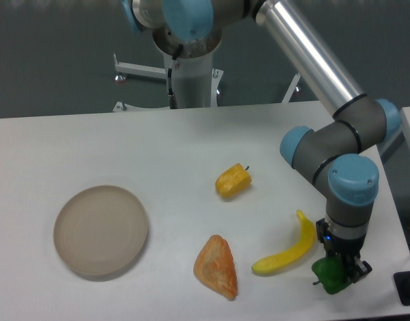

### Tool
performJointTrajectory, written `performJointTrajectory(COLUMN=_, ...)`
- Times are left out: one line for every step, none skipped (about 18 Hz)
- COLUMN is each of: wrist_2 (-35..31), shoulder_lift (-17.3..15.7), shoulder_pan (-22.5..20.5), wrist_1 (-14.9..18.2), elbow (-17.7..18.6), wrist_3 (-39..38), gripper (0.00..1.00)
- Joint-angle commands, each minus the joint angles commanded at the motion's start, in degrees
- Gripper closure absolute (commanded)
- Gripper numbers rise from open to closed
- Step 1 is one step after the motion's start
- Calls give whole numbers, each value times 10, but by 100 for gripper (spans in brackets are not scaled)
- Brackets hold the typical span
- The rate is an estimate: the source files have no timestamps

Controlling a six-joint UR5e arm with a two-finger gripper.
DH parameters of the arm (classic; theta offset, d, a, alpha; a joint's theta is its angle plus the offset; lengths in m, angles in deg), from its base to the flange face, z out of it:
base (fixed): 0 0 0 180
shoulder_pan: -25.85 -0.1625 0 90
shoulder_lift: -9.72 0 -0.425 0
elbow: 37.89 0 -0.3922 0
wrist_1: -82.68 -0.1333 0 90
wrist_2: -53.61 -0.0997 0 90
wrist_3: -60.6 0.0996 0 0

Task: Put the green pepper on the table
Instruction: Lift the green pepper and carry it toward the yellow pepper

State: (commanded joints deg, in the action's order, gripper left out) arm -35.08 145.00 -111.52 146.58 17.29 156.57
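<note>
The green pepper [329, 277] is small, glossy and dark green, and is low in the picture, at the front right of the white table [158, 147]. My gripper [338, 271] points down at a slight tilt and is shut on the green pepper, whose upper part is hidden by the fingers. I cannot tell whether the pepper touches the tabletop or hangs above it. It is just right of the banana's lower end.
A yellow banana [288, 251] lies beside the gripper to its left in the picture. An orange pastry wedge [217, 266] lies at the front centre, a yellow-orange pepper [233, 180] in the middle, a round beige plate [101, 231] at the left. The table's right edge is close to the gripper.
</note>
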Motion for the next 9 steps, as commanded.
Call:
performJointTrajectory(wrist_2=6, shoulder_lift=-11, shoulder_pan=-4, wrist_1=0, elbow=18, wrist_3=1, gripper=64)
performJointTrajectory(wrist_2=8, shoulder_lift=-23, shoulder_pan=-10, wrist_1=-1, elbow=35, wrist_3=2, gripper=64)
performJointTrajectory(wrist_2=10, shoulder_lift=-33, shoulder_pan=-15, wrist_1=-1, elbow=54, wrist_3=2, gripper=64)
performJointTrajectory(wrist_2=11, shoulder_lift=-47, shoulder_pan=-21, wrist_1=-2, elbow=76, wrist_3=4, gripper=64)
performJointTrajectory(wrist_2=11, shoulder_lift=-62, shoulder_pan=-25, wrist_1=-2, elbow=97, wrist_3=16, gripper=64)
performJointTrajectory(wrist_2=11, shoulder_lift=-76, shoulder_pan=-31, wrist_1=-2, elbow=119, wrist_3=36, gripper=64)
performJointTrajectory(wrist_2=12, shoulder_lift=-90, shoulder_pan=-37, wrist_1=-3, elbow=141, wrist_3=51, gripper=64)
performJointTrajectory(wrist_2=12, shoulder_lift=-103, shoulder_pan=-44, wrist_1=-3, elbow=161, wrist_3=57, gripper=64)
performJointTrajectory(wrist_2=12, shoulder_lift=-113, shoulder_pan=-49, wrist_1=-3, elbow=177, wrist_3=64, gripper=64)
